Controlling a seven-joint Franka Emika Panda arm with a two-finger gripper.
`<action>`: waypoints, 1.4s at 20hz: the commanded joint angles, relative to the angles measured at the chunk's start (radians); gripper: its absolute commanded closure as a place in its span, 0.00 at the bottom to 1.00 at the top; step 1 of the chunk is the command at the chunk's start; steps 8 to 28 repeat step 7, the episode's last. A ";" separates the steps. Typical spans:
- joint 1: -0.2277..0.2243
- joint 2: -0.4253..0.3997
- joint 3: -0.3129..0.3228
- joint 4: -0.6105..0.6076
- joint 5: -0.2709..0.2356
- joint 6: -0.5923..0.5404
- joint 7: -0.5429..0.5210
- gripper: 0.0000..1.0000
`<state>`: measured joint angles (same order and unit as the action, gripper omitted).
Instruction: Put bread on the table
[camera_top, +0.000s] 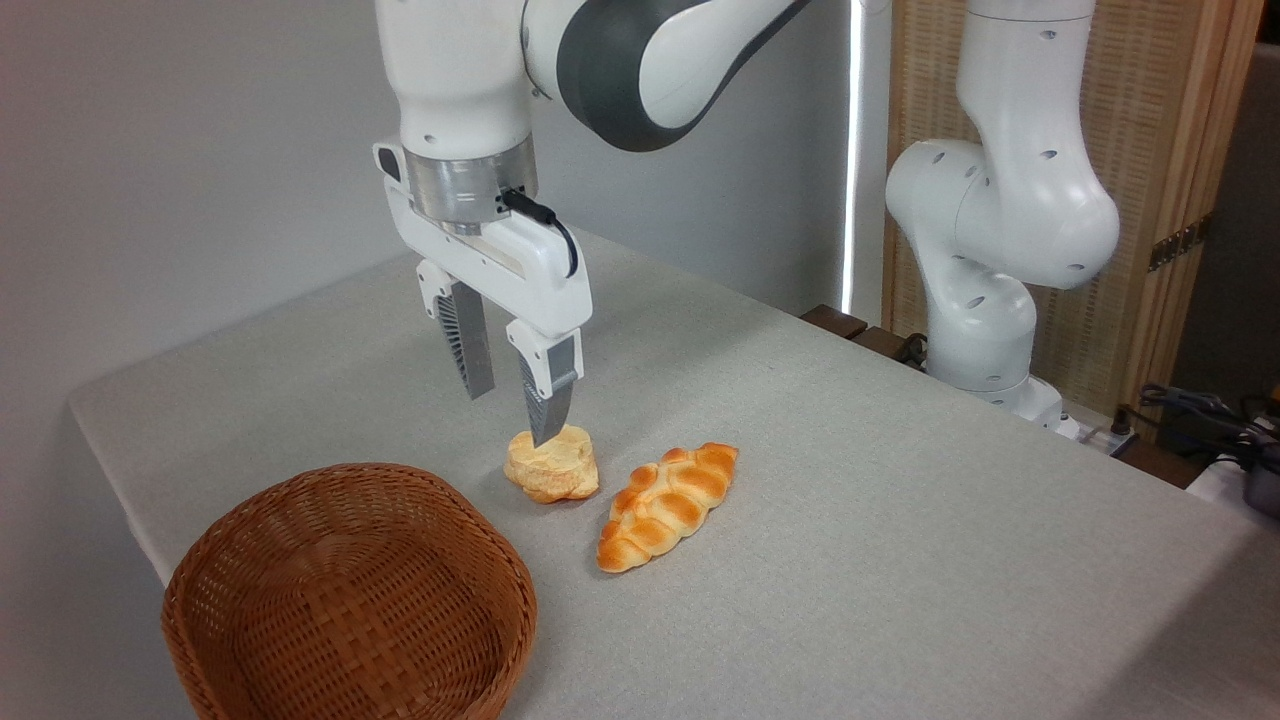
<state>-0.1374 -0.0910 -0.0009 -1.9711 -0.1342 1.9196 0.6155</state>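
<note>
Step in hand: by the look of it the placing is over; the bread (668, 505) lies flat on the table (900, 520), free of the basket and of the arm, so the task seems as good as done
Bread: a long braided loaf, golden-orange above and pale at its lower edge, lying slantwise with one tapered end near-left and the other far-right, right of the middle of the cloth
Gripper: the gripper (510, 405) points straight down, left of and slightly beyond the loaf; its two fingers stand apart with a clear gap and nothing is held between them
Right fingertip: it overlaps the top of the bun (552, 463) in this view; whether it touches the bun or hangs just above it cannot be told
Bun: small, round and lumpy, on the cloth just left of the loaf, close to it but apart
Basket: the brown wicker basket (350, 592) sits at the near-left corner, well clear of both breads; the inside that shows is bare weave, nothing in it
Next move: probably only a straight lift, fingers kept apart, so that neither the bun nor the loaf is nudged
Risk: a sideways drift could push the bun into the loaf
</note>
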 joint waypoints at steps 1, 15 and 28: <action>-0.007 -0.001 0.002 0.012 0.071 0.035 0.015 0.00; -0.007 -0.001 0.002 0.014 0.073 0.035 0.004 0.00; -0.007 -0.001 0.002 0.014 0.073 0.035 0.004 0.00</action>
